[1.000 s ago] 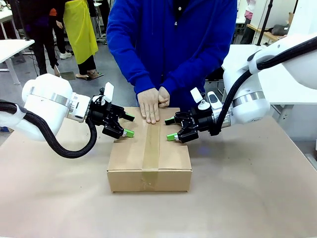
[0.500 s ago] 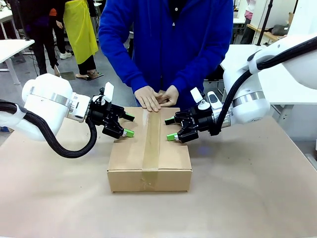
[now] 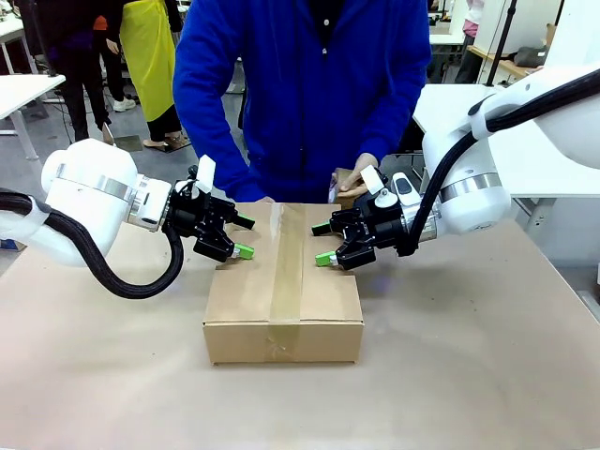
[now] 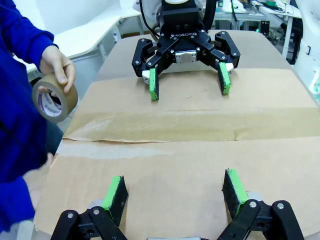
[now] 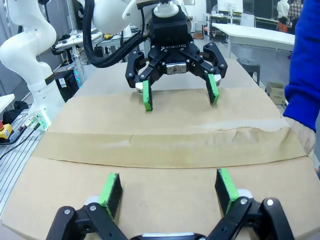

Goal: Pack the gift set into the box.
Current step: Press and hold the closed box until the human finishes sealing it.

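The large brown corrugated cardboard box point(image 3: 283, 291) sits mid-counter point(image 3: 469, 375), flaps shut under a strip of brown tape point(image 3: 287, 262). The left pincer point(image 3: 243, 236) and right pincer point(image 3: 323, 243) hover over opposite top edges, both spread open and empty. A person's hand point(image 4: 58, 61) holds a brown tape roll point(image 4: 52, 98) beside the box.

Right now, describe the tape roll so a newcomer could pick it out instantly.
Start at the closed, taped brown box mid-table, with the left gripper and right gripper open on either side of its top. Beyond its far edge stands a person in blue. The tape roll is the brown ring in their hand, the one round thing.
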Action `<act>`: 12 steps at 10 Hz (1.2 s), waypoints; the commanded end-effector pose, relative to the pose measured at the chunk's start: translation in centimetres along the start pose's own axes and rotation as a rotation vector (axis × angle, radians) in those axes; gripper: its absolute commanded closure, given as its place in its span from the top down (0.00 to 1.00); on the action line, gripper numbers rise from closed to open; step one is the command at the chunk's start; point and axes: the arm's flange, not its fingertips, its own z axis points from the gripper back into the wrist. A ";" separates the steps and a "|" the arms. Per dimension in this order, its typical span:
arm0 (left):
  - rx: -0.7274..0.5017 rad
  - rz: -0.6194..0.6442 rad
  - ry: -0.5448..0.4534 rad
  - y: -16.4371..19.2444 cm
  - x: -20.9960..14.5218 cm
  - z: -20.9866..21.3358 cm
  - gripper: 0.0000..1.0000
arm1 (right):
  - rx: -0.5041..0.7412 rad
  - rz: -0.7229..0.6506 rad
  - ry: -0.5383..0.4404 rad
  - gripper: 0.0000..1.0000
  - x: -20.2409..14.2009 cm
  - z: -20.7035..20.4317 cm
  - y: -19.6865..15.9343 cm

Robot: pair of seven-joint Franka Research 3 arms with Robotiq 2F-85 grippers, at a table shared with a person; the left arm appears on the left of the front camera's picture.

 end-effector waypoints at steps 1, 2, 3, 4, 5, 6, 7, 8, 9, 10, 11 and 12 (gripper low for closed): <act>0.011 -0.007 -0.008 -0.2 -0.3 -0.1 1.00 | -0.003 0.012 0.001 1.00 -0.2 0.0 -0.1; 0.011 -0.007 -0.008 -0.2 -0.3 -0.1 1.00 | -0.003 0.012 0.001 1.00 -0.2 0.0 -0.1; 0.011 -0.007 -0.008 -0.2 -0.3 -0.1 1.00 | -0.003 0.012 0.001 1.00 -0.2 0.0 -0.1; 0.011 -0.007 -0.008 -0.2 -0.3 -0.1 1.00 | -0.003 0.012 0.001 1.00 -0.2 0.0 -0.1; 0.011 -0.007 -0.008 -0.2 -0.3 -0.1 1.00 | -0.003 0.012 0.001 1.00 -0.2 0.0 -0.1; 0.011 -0.007 -0.008 -0.2 -0.3 -0.1 1.00 | 0.000 0.000 0.000 1.00 0.0 0.0 0.0; 0.001 0.000 0.000 0.0 0.0 0.0 1.00 | 0.099 -0.109 -0.095 1.00 -2.6 -0.6 -1.7; -0.052 -0.091 -0.161 -1.7 3.2 2.7 1.00 | 0.115 -0.011 -0.113 1.00 -0.5 1.0 -0.2; -0.011 -0.206 -0.304 -4.1 6.5 7.8 1.00 | 0.062 0.041 -0.216 1.00 2.7 6.4 2.2; 0.037 -0.256 -0.367 -6.2 7.5 11.5 1.00 | 0.006 0.052 -0.261 1.00 3.7 11.3 4.8; 0.085 -0.272 -0.397 -8.1 6.6 14.5 1.00 | -0.062 0.053 -0.294 1.00 3.2 15.6 7.6; 0.167 -0.214 -0.398 -9.2 4.0 16.7 1.00 | -0.152 0.060 -0.357 1.00 1.8 19.0 10.0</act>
